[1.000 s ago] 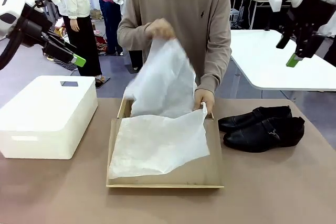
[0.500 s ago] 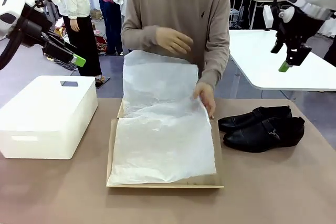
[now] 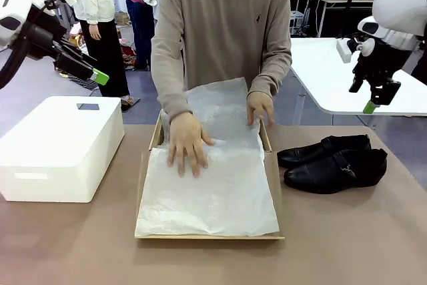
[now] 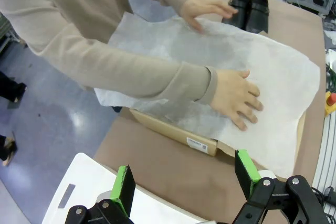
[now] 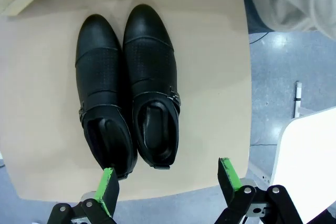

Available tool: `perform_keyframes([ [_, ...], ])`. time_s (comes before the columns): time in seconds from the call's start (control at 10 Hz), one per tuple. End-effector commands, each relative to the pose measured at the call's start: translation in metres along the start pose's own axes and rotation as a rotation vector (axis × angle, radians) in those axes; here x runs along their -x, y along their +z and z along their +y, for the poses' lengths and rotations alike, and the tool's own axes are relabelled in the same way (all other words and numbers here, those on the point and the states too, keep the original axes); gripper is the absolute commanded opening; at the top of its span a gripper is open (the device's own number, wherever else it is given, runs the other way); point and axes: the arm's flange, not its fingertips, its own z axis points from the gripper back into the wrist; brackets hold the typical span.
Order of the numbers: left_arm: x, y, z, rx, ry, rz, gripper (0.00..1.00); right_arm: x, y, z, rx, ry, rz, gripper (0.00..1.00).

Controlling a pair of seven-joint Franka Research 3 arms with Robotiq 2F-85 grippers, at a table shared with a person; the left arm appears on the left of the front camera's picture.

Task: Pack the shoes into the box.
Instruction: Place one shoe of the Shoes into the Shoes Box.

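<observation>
The shoes (image 3: pixel 332 161), a glossy black pair with buckled straps, lie side by side on the table right of the box (image 3: pixel 141 185). The open brown cardboard box is draped with white tissue paper (image 3: pixel 213 195). A person presses the paper flat with one hand (image 3: pixel 187 143) and holds the other hand (image 3: pixel 260 106) open at its right edge. My right gripper (image 3: pixel 371 105) hangs open high above the shoes (image 5: pixel 128 87); its fingers (image 5: pixel 168 182) frame their heel ends. My left gripper (image 3: pixel 93 73) is raised at the far left, open (image 4: pixel 184 179), looking down on the box (image 4: pixel 173 132).
A large white plastic box (image 3: pixel 60 145) stands on the table's left side, below my left gripper. A white table (image 3: pixel 340 78) stands behind on the right. Other people stand in the background. Bare tabletop lies in front of the box and shoes.
The person has laid the lifted tissue paper down over the box and now presses it with one hand. My right gripper has dropped lower above the shoes. The left arm has not moved.
</observation>
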Motion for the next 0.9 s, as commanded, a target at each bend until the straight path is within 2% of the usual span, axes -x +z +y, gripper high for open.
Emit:
perform_keyframes([
  [0.0, 0.001, 0.0, 0.003, 0.015, -0.015, -0.019, 1.0, 0.003, -0.001, -0.004, 0.0, 0.01, -0.033, 1.0],
  [0.1, 0.001, 0.0, 0.003, 0.015, -0.015, -0.019, 1.0, -0.001, 0.003, -0.003, -0.012, -0.037, -0.035, 1.0],
  [0.2, 0.001, 0.0, 0.003, 0.015, -0.015, -0.019, 1.0, 0.002, -0.004, -0.001, -0.007, -0.007, -0.002, 1.0],
  [0.8, 0.001, 0.0, 0.003, 0.015, -0.015, -0.019, 1.0, 0.0, -0.011, -0.008, -0.003, -0.03, -0.017, 1.0],
])
